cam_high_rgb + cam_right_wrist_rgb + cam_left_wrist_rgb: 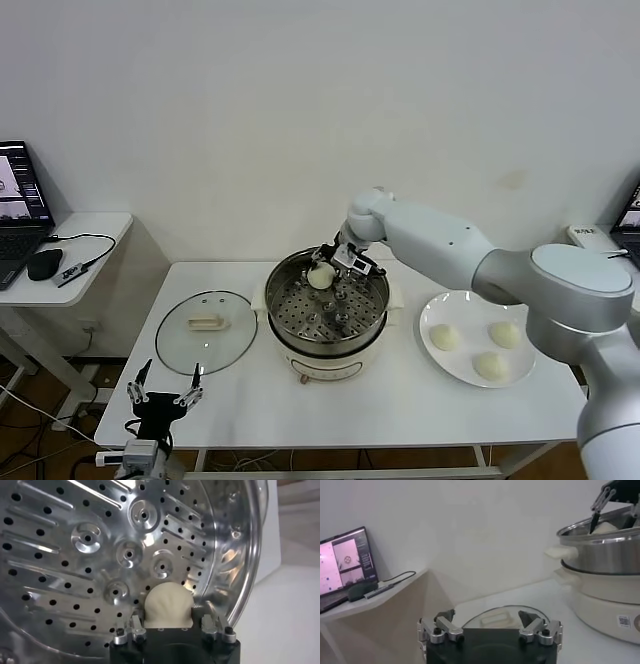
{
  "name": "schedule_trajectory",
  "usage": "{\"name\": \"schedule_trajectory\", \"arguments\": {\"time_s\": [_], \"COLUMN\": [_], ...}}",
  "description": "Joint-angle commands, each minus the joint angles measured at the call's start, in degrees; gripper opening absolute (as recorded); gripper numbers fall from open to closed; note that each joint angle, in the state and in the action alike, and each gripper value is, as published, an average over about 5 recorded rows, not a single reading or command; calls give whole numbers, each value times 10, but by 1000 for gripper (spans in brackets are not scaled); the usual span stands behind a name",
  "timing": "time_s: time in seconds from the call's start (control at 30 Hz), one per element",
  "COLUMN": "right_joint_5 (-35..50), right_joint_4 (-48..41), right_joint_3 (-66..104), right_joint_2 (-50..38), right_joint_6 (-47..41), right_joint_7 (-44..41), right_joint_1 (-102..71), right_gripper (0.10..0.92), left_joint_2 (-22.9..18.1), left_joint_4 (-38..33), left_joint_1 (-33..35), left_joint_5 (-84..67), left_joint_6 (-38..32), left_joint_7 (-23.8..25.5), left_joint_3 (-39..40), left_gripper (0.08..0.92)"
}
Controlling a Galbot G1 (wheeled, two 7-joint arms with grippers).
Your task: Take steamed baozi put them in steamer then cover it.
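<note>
Currently your steamer [327, 318] is sitting mid-table. Beside it, on the left-arm side, the cover [207, 329] is lying flat; opposite, a white plate [432, 350] is carrying three baozi [491, 365]. Your right gripper [334, 267] is reaching over the steamer's far rim, jaws bracketing a fourth baozi [168, 605] on the perforated tray; you cannot tell whether they are gripping. Your left gripper [163, 385], jaws spread wide and holding nothing, is idling near the cover.

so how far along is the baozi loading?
Early. Nothing is finished yet: the right gripper is inside the steamer with the first baozi between its fingers, resting on the perforated tray at the far side; release is not clearly complete. Three buns wait on the white plate. The glass cover lies on the table beside the steamer. Left gripper is parked, fingers open.
</note>
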Motion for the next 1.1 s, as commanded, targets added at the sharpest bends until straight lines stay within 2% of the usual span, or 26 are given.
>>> {"name": "schedule_trajectory", "arguments": {"time_s": [0.03, 0.2, 0.4, 0.53, 0.77, 0.93, 1.1], "right_joint_5": [-27, 50, 197, 262, 280, 283, 260], "right_joint_4": [-19, 28, 149, 240, 368, 433, 452], "right_joint_3": [1, -21, -54, -59, -69, -49, -19], "right_joint_2": [8, -14, -79, -143, -286, -408, -494], "right_joint_6": [29, -4, -129, -239, -399, -434, -439], "right_joint_7": [14, -21, -86, -118, -133, -134, -132], "right_joint_1": [1, 27, 102, 146, 193, 178, 131], "right_gripper": [699, 810, 822, 823, 823, 823, 823], "left_joint_2": [0, 0, 4, 9, 19, 27, 36], "left_joint_4": [-1, -5, -14, -23, -44, -44, -34], "left_joint_1": [0, 2, 7, 11, 14, 14, 8], "left_joint_5": [0, 1, -1, -3, -6, -5, -5], "left_joint_6": [0, 1, 5, 10, 15, 14, 6], "left_joint_7": [0, 0, 1, 1, 0, 4, 6], "left_joint_3": [0, 0, 0, 2, 9, 19, 26], "left_gripper": [823, 823, 823, 823, 823, 823, 823]}}
